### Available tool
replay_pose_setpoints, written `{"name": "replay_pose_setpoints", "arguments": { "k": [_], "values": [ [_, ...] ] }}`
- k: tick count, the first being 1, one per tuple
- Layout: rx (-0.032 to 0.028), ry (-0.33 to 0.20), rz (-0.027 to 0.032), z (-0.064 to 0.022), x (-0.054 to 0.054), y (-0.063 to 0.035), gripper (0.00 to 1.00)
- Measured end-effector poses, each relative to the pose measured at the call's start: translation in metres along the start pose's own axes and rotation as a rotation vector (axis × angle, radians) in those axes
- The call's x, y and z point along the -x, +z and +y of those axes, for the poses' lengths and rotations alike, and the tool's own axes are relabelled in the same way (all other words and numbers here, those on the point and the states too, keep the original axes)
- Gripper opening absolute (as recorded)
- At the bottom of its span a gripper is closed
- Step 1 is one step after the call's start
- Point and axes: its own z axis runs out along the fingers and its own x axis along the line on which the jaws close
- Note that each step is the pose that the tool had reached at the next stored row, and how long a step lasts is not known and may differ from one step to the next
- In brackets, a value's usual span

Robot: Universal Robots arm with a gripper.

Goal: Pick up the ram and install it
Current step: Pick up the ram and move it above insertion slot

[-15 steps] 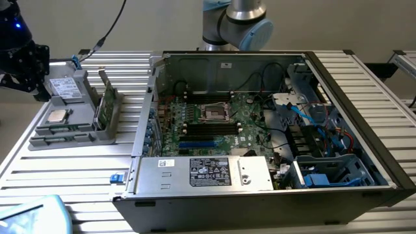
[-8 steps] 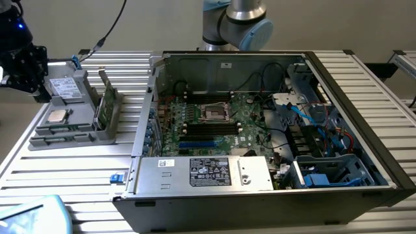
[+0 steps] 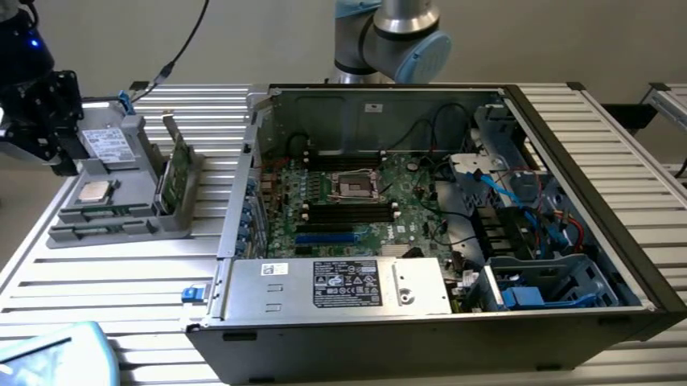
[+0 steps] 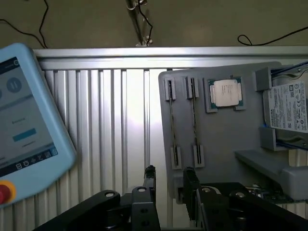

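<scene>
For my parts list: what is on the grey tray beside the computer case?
On the grey tray: two RAM sticks standing on edge in slots, a silver processor chip, and a hard drive with a white label. What lies under the drive is covered.

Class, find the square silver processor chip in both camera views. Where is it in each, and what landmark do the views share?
Exterior view: the processor chip lies on the grey tray at the exterior view's left, outside the open computer case.
Wrist view: the processor chip sits on that grey tray, between the two ram sticks and the drive.
Shared landmark: the white-labelled drive beside the chip.
</scene>
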Motion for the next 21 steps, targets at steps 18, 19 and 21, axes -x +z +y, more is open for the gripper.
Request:
{"name": "replay_pose_setpoints", "arguments": {
  "k": [18, 19, 21],
  "values": [
    [-0.0013, -0.168, 0.0063, 0.0071, 0.000, 0.0305, 0.37],
    [-0.0017, -0.183, 0.0067, 0.0073, 0.000, 0.0321, 0.37],
    [-0.0018, -0.200, 0.0074, 0.0078, 0.000, 0.0357, 0.37]
  ]
}}
